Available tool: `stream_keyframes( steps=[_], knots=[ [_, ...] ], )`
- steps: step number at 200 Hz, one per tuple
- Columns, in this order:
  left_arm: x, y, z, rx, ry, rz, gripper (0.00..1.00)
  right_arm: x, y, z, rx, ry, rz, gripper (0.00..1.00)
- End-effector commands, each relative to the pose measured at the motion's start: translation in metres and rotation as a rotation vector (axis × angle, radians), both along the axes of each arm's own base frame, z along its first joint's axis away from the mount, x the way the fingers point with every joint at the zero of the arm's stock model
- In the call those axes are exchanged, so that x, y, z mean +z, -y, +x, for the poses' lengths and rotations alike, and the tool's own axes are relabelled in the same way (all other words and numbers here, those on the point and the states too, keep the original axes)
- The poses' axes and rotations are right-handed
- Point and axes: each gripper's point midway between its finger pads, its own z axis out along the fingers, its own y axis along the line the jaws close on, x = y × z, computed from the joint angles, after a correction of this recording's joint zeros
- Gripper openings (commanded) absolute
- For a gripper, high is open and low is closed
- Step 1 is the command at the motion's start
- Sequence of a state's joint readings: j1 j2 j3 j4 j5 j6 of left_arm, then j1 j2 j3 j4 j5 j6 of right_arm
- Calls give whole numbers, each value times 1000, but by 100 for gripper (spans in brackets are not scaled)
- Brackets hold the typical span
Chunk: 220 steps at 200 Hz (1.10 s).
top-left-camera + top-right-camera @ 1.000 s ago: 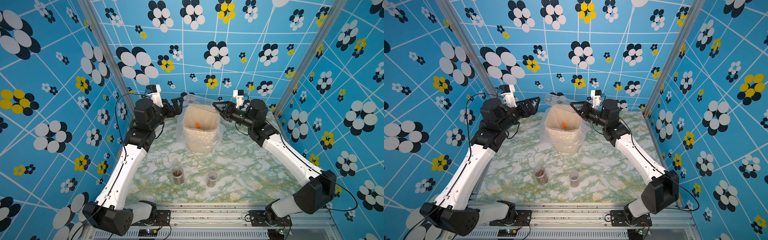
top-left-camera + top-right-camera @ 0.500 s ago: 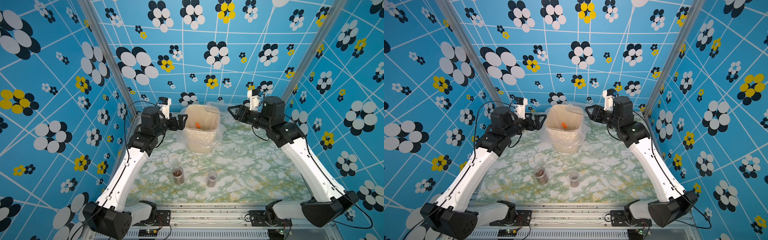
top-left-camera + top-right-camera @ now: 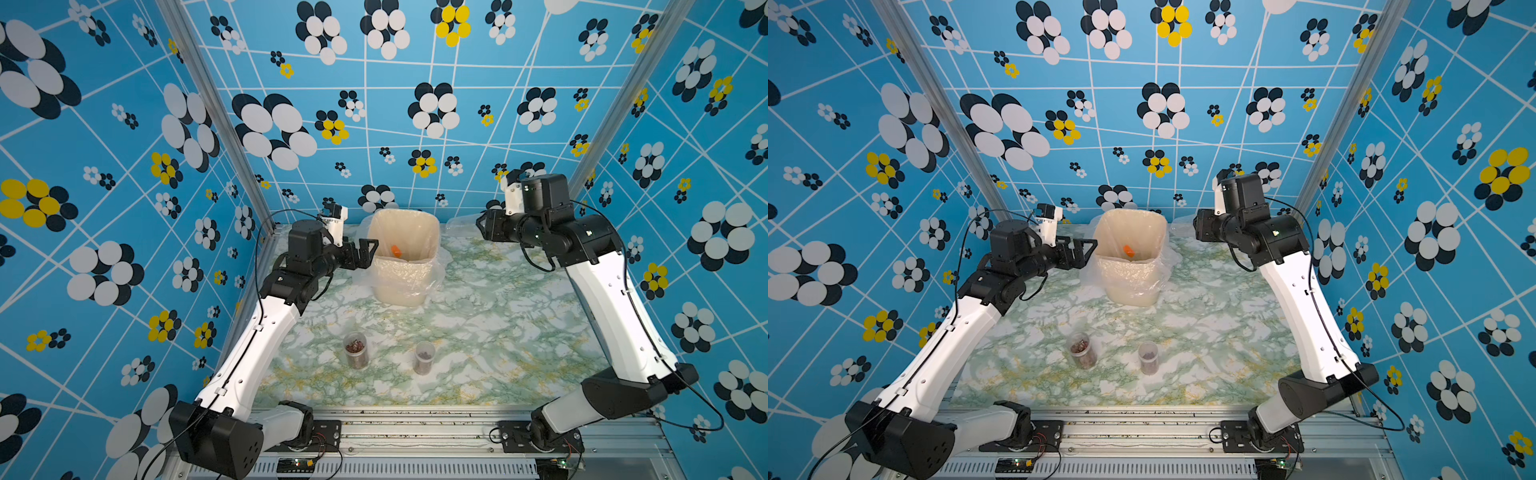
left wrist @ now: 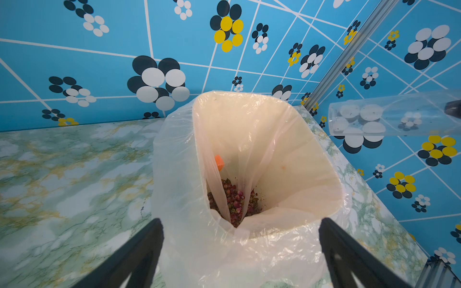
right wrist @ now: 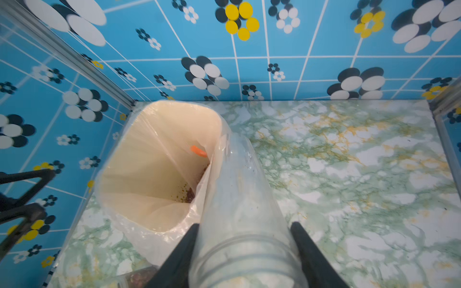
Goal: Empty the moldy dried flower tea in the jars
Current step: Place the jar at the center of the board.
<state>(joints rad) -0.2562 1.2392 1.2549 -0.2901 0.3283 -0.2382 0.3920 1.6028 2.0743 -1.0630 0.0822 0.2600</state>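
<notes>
Marbled table (image 3: pixel 498 332) beneath my arms. A lined bin (image 3: pixel 405 224) stands between my two grippers. My left gripper (image 4: pixel 240 222) hovers at the bin's rim, jaws wide apart, holding nothing. My right gripper (image 5: pixel 244 224) is clamped around a long clear jar (image 5: pixel 239 194) lying nearly level, its far end near the bin; it looks empty bar a few specks. Well behind both grippers, toward my bases, stand a fuller jar (image 3: pixel 356 350) and a smaller jar (image 3: pixel 424 357), each with tea (image 3: pixel 354 345) inside. A tea pile (image 4: pixel 234 199) lies at the bin's bottom, below an orange piece (image 4: pixel 219 162). I judge one jar emptied. Next: set it down clear of the bin, then reach back for a full one.
</notes>
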Motion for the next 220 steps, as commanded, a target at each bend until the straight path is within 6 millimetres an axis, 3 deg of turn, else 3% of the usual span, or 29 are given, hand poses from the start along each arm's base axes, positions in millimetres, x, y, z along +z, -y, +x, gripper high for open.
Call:
stream_keyframes(
  steps=[1, 77, 153, 185, 190, 220],
  knots=[
    [-3, 8, -11, -58, -2, 18, 100, -40, 24, -4, -29, -158, -198, 17],
    [-26, 29, -29, -147, -35, 78, 99, -122, 22, 31, 30, -409, -368, 17],
    [-39, 32, -35, -147, -32, 115, 100, -172, 21, 54, 61, -522, -394, 17],
    [-46, 34, -39, -162, -44, 127, 99, -183, 25, 57, 60, -557, -407, 18],
    [-47, 33, -40, -160, -45, 128, 99, -197, 24, 60, 64, -585, -413, 18],
    [-51, 34, -42, -161, -42, 117, 99, -211, 22, 65, 69, -607, -413, 18]
  ],
)
